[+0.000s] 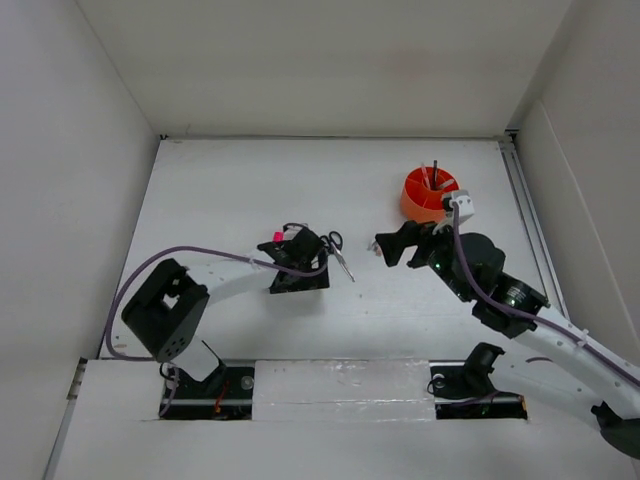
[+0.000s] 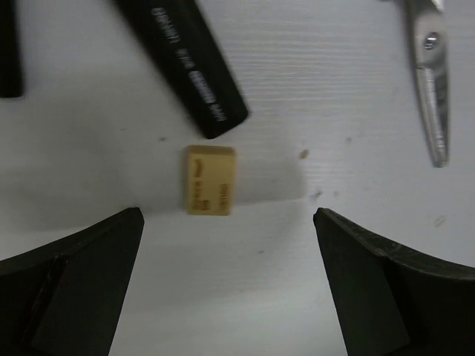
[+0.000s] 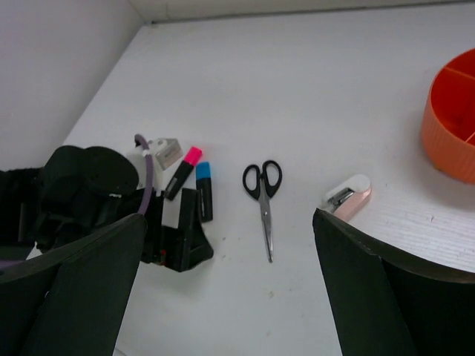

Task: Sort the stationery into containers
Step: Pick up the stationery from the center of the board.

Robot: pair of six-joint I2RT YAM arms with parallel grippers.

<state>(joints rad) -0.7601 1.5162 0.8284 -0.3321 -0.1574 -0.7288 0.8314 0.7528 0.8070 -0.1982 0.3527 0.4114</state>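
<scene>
Your left tool (image 2: pixel 228 217) stands wide apart, the small yellowish rectangular eraser (image 2: pixel 210 180) lying on the white surface (image 2: pixel 349 81) just ahead of it. Your right tool (image 3: pixel 228 218) is apart too, the round orange plastic organiser (image 3: pixel 451 130) ahead to its right.

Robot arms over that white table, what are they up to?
They are sorting stationery into the orange organiser, which holds a few pens. The left end effector is open just by a yellowish eraser, gripping nothing. The right end effector is open and empty too, near the organiser. The scissors and highlighters lie loose on the table.
</scene>
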